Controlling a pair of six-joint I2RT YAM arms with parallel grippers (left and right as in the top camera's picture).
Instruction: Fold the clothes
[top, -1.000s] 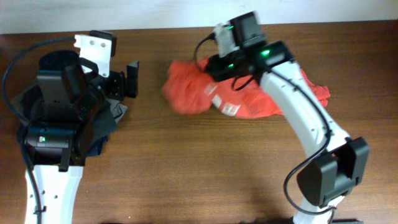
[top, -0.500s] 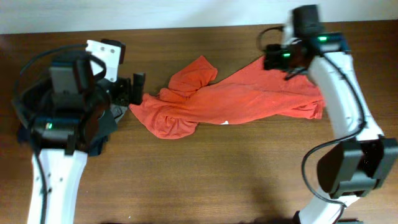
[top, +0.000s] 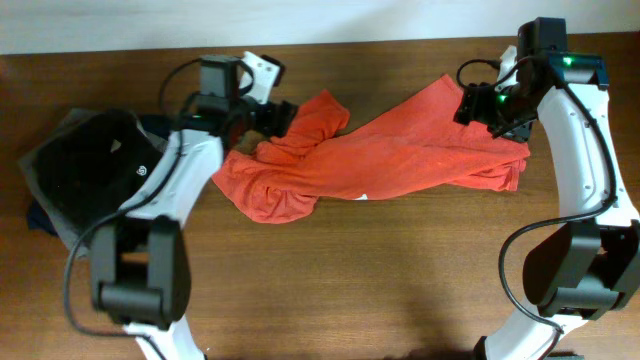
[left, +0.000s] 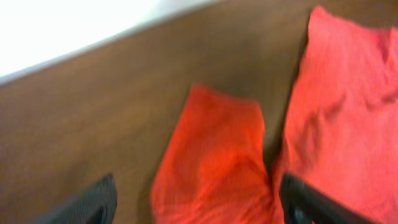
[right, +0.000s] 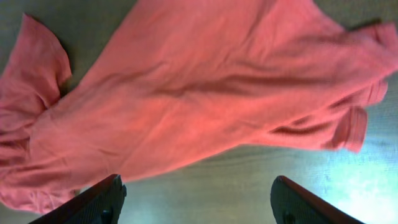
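Brown tabletop (top: 340, 280) carried the red-orange shirt (top: 400, 160), crumpled across its far middle. I had the left gripper (top: 278, 115) and right gripper (top: 488, 108) wide open over its ends, holding nothing. Spreading looked unfinished; flattening next called for corner grips.

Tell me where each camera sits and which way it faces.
Overhead: above the table, looking straight down at the shirt, a dark pile of clothes, the left gripper and right gripper.
Left wrist: on the left arm, angled down at one end of the shirt; its fingers at the bottom edge.
Right wrist: on the right arm, facing down at the shirt's middle; its fingers at the bottom edge.
Shared: all three see the shirt.
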